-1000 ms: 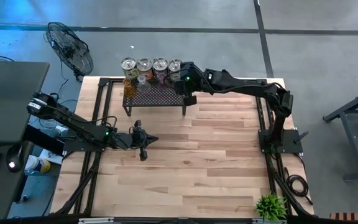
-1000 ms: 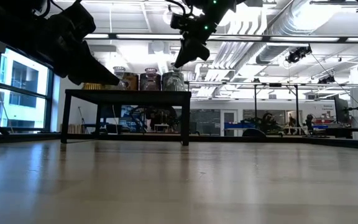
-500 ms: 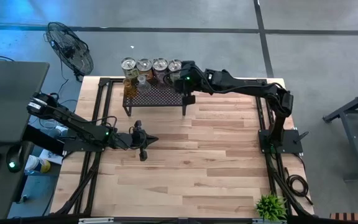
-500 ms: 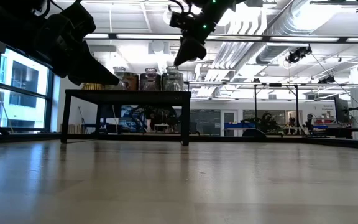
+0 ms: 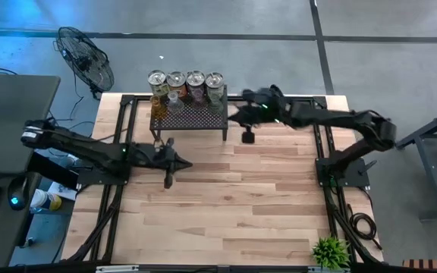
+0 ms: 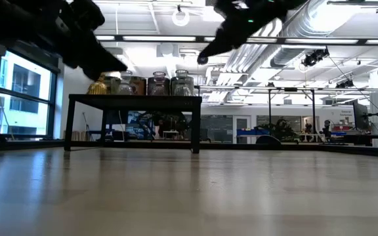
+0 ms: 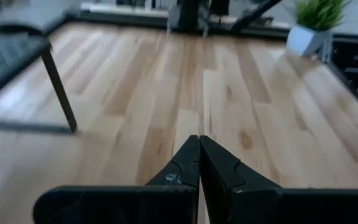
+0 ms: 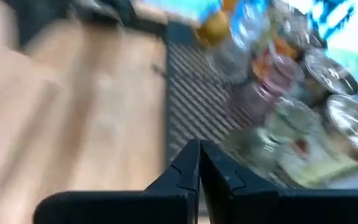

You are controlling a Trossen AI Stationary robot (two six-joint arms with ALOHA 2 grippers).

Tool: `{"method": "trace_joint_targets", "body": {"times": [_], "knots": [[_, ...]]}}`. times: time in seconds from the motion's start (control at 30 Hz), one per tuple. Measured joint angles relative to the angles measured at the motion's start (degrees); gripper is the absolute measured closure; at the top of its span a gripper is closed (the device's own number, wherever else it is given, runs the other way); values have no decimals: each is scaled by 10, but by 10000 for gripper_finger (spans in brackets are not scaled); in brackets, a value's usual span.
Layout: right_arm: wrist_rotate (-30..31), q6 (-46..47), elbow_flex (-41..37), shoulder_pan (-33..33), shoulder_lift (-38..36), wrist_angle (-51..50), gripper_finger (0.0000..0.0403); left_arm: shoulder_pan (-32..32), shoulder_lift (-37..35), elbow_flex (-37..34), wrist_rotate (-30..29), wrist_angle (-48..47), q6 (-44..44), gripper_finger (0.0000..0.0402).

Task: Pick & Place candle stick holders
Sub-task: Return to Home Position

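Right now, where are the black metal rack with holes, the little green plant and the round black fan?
black perforated metal rack (image 5: 196, 117): high view, bare stretch of its top.
small green leafy plant (image 5: 330, 250): high view, middle of its leaves.
round black wire fan (image 5: 84, 54): high view, its wire grille.

**A:** How do the jaws stand?

**B:** Pressed together, tip against tip, with nothing between them.

**A:** What lies beyond them?

**B:** A black perforated rack (image 8: 194, 93) standing on the pale wooden counter (image 8: 73, 112). The jaws are off to the rack's side, clear of it.

**A:** And on the rack?

**B:** Candle holders, packed close. Farthest off is an amber glass holder (image 8: 213, 28), with a clear glass holder (image 8: 229, 56) just beside it. Then comes a pink glass holder (image 8: 267, 93). Closest to the jaws is a pale greenish glass holder (image 8: 291, 146) with a label on its side.

**A:** Any metal ones?

**B:** Two round silver tops (image 8: 328, 68), side by side in the row behind the glass. I cannot tell whether they touch.
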Motion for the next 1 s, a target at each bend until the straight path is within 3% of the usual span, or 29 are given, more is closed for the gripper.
{"method": "trace_joint_targets", "body": {"times": [0.13, 0.33, 0.47, 0.6, 0.8, 1.0], "knots": [[-52, 58, -166, -1, -92, 157, 401, 49, -56, 0, 61, -17, 49, 402], [-67, 129, -343, -1, -245, 263, 402, 132, -148, 0, 138, -75, 84, 401], [-63, 156, -429, -2, -341, 261, 402, 193, -184, 0, 195, -87, 98, 401], [-61, 182, -496, -19, -437, 267, 402, 255, -205, -41, 240, -35, 92, 401], [-61, 221, -578, -49, -562, 263, 403, 325, -252, -110, 265, -7, 68, 401], [-55, 261, -648, -65, -672, 256, 403, 387, -362, -159, 296, -13, 50, 401]]}}
